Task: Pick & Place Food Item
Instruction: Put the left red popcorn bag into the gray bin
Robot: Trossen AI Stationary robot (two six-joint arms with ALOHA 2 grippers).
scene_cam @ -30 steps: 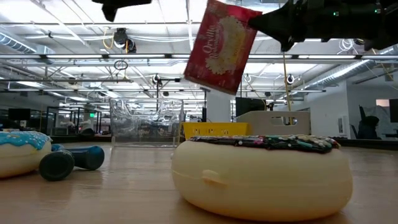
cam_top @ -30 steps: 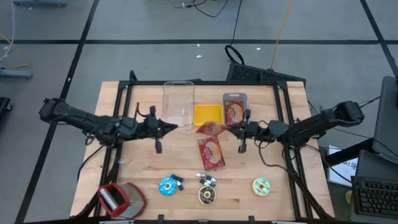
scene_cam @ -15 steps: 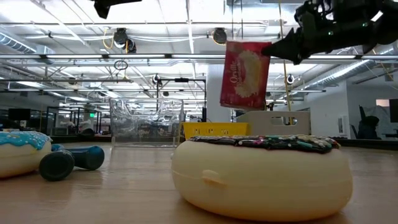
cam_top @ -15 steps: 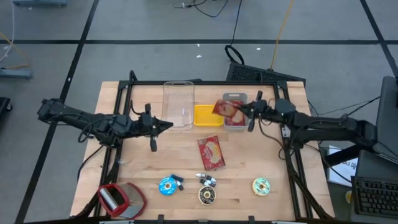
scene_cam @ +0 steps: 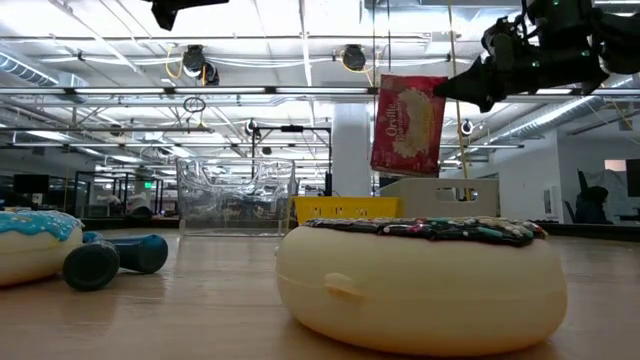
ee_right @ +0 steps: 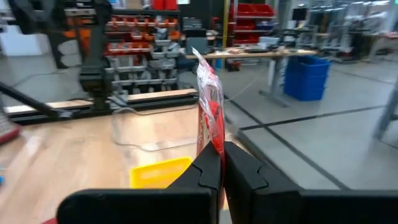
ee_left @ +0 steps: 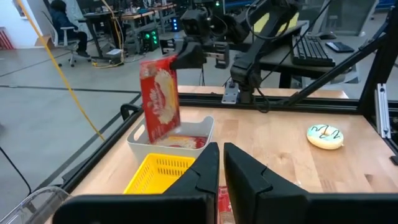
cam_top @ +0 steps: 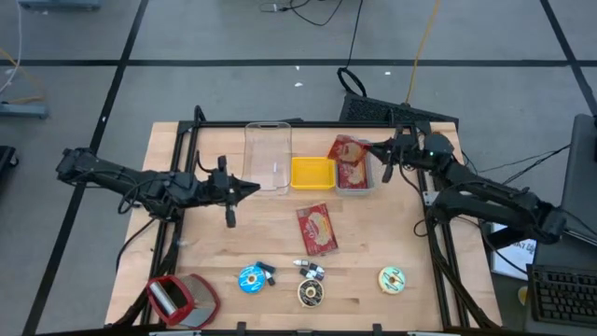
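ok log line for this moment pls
right gripper: shut on popcorn bag, hanging above grey bin | left gripper: idle beside clear container | second popcorn bag: on table

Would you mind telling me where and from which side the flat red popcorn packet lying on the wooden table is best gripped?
The flat red popcorn packet lies face up on the wooden table, apart from other items. It probably gives little to pinch from above, so come down on one of its short ends, likely the one toward the yellow bin, with fingers astride that thin edge.
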